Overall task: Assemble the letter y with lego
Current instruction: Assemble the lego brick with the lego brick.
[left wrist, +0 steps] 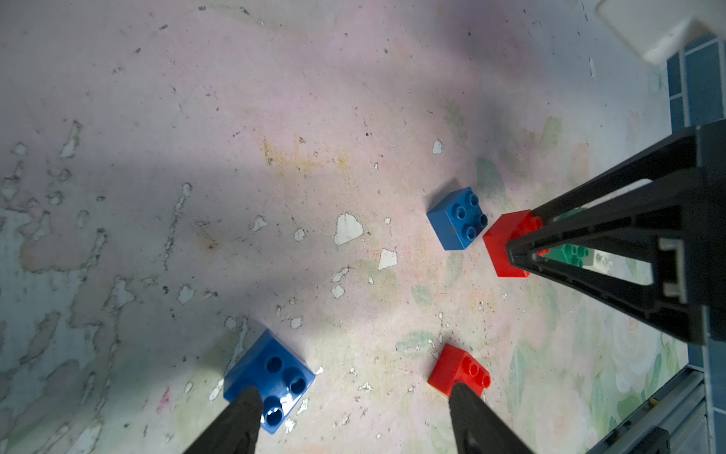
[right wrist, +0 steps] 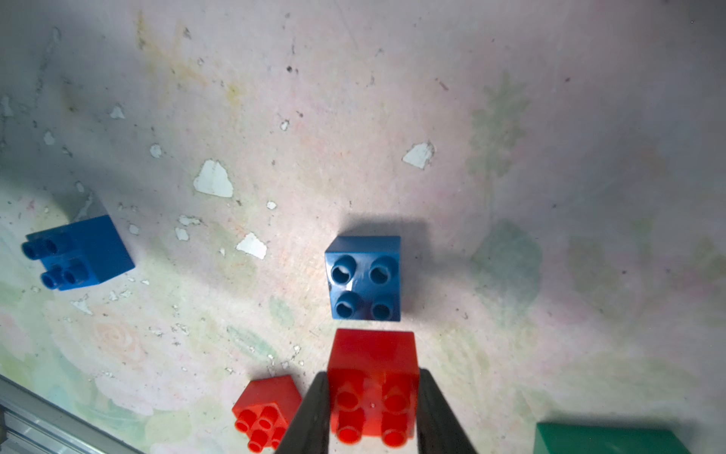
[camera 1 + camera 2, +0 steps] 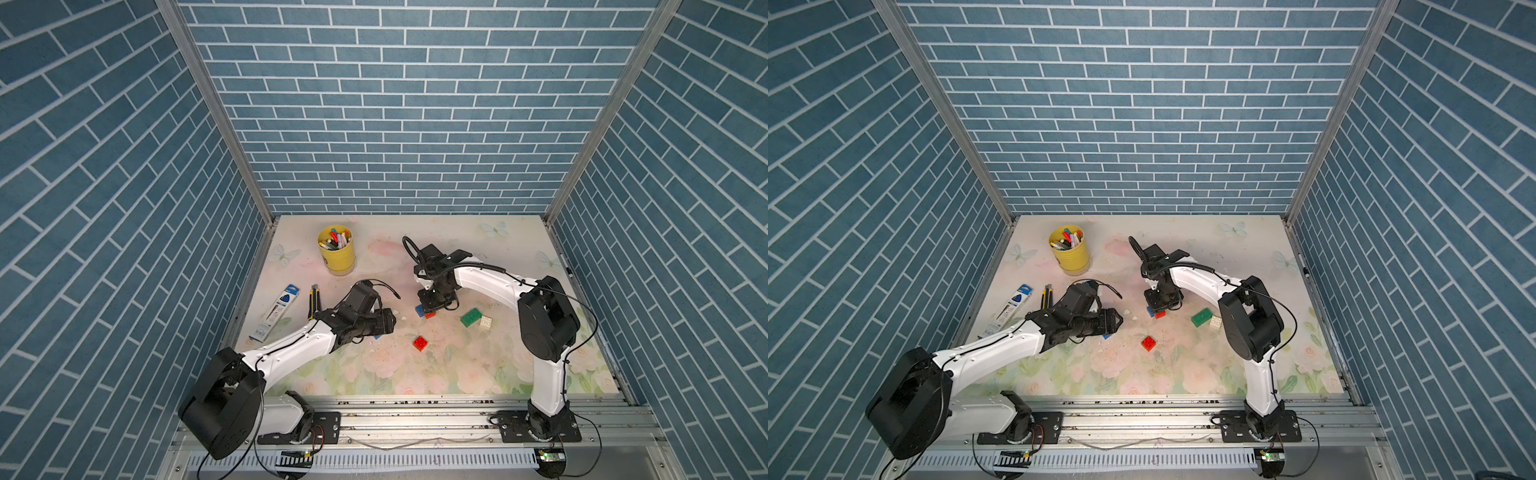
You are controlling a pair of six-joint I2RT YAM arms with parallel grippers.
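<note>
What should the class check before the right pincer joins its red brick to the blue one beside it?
1. right pincer shut on red brick: ok.
2. blue brick studs up, close beside it: ok.
3. red brick clear of the table: cannot tell.
4. left pincer open, empty: ok.
5. green brick and white brick joined: cannot tell.
6. spare red brick out of the path: ok.

A robotics lab test cell, seen from just above: a booth of blue brick-pattern wall panels held in aluminium corner posts encloses a worn floral tabletop, with a white-and-black left arm and right arm bolted to an aluminium rail along its near edge.
</note>
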